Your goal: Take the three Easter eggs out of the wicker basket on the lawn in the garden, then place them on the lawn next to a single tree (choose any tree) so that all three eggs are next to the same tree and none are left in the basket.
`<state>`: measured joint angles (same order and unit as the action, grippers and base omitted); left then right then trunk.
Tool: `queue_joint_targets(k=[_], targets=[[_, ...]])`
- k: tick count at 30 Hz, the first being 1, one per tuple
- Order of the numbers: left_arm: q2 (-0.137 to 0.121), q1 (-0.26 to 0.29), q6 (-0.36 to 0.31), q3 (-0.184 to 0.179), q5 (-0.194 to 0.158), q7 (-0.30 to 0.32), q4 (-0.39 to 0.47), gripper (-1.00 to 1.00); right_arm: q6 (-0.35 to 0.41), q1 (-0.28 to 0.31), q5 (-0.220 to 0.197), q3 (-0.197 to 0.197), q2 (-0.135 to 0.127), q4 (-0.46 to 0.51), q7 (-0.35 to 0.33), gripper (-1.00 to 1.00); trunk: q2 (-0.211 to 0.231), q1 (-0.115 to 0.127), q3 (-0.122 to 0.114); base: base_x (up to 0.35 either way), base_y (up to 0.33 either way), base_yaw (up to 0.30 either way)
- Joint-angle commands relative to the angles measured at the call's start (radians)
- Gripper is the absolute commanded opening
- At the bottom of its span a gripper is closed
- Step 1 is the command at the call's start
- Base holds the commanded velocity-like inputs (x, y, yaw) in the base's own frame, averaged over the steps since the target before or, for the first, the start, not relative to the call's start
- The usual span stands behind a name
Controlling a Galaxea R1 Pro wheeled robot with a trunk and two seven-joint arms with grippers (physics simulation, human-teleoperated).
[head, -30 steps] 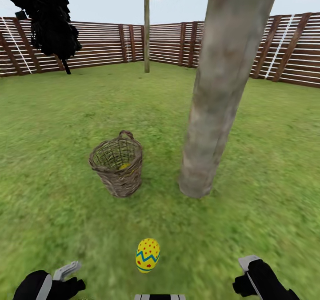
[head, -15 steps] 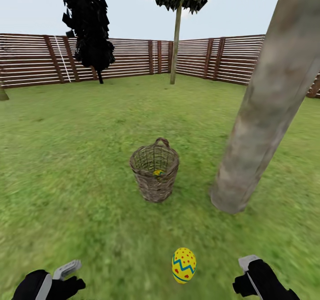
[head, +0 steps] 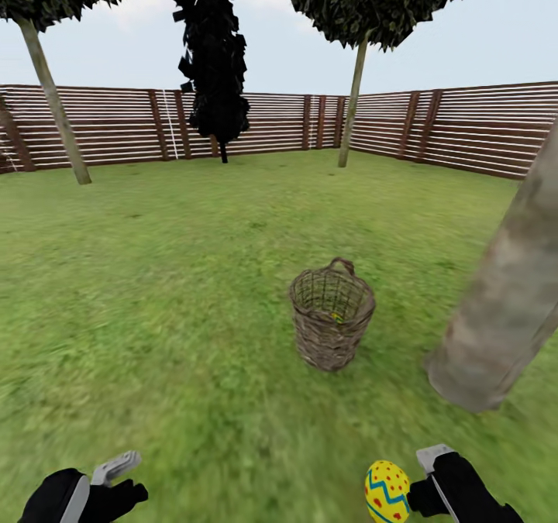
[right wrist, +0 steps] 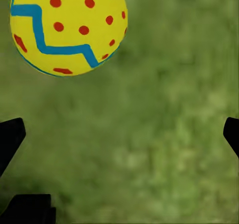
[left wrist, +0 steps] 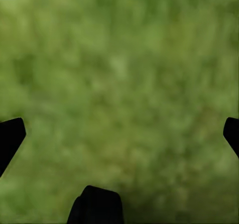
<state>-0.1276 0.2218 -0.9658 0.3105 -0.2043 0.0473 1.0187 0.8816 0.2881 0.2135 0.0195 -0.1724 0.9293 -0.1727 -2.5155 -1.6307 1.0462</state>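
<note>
The wicker basket [head: 332, 318] stands upright on the lawn [head: 170, 314], with a speck of yellow egg [head: 336, 316] showing through its weave. One Easter egg [head: 387, 492], yellow with red dots and a blue zigzag, lies on the grass close to my right gripper [head: 431, 473]. In the right wrist view that egg [right wrist: 68, 27] sits off to one side of the open right gripper [right wrist: 119, 134], not between its fingers. The thick pale trunk of the tree [head: 504, 329] rises to the right of the basket. My left gripper [head: 118, 478] hangs open over bare grass [left wrist: 119, 84].
A brown slatted fence [head: 116, 124] closes the garden at the back. Two thin-trunked trees [head: 353, 104] [head: 54, 97] and a dark conifer [head: 213, 81] stand near it. Open grass stretches to the left of the basket.
The whole picture has slid to the right, so the camera has turned left. Basket, trunk and egg keep their places on the grass. Both grippers stay open.
</note>
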Motion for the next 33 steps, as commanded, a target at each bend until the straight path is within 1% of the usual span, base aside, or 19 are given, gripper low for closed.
queue_joint_targets(k=[1,6,9,13,17,27,33], targets=[[0.0,0.001,-0.004,0.001,0.002,0.005,0.0,1.0,0.005,0.0,0.01,0.002,-0.001,0.002,-0.008,1.0,0.0,0.001,-0.003,0.078,0.327,0.269],[-0.001,0.001,-0.004,0.004,0.002,0.005,0.0,1.0,0.005,0.0,0.008,0.003,-0.001,0.002,-0.008,1.0,0.001,0.003,-0.023,0.232,0.246,0.097],[-0.001,0.001,-0.004,0.004,0.002,0.005,-0.001,1.0,0.005,0.0,0.007,0.001,-0.001,0.002,-0.008,1.0,0.002,0.004,-0.035,0.309,0.123,0.013],[-0.001,0.001,-0.004,0.005,0.002,0.005,-0.001,1.0,0.005,0.0,0.006,-0.001,-0.001,0.002,-0.008,1.0,0.003,0.006,-0.05,0.336,0.022,0.002],[0.0,0.001,-0.004,0.005,0.002,0.005,-0.003,1.0,0.005,0.0,0.005,-0.005,-0.001,0.002,-0.01,1.0,0.003,0.006,-0.05,0.341,0.003,0.0],[-0.001,0.001,-0.004,0.004,0.003,0.003,-0.011,1.0,0.005,0.0,0.005,-0.005,-0.002,0.002,-0.01,1.0,0.005,0.01,-0.089,0.331,0.0,0.0],[-0.001,0.001,-0.002,0.003,0.005,-0.001,-0.015,1.0,0.005,0.0,0.005,-0.005,-0.002,0.002,-0.01,1.0,0.006,0.013,-0.112,0.08,0.0,0.0]])
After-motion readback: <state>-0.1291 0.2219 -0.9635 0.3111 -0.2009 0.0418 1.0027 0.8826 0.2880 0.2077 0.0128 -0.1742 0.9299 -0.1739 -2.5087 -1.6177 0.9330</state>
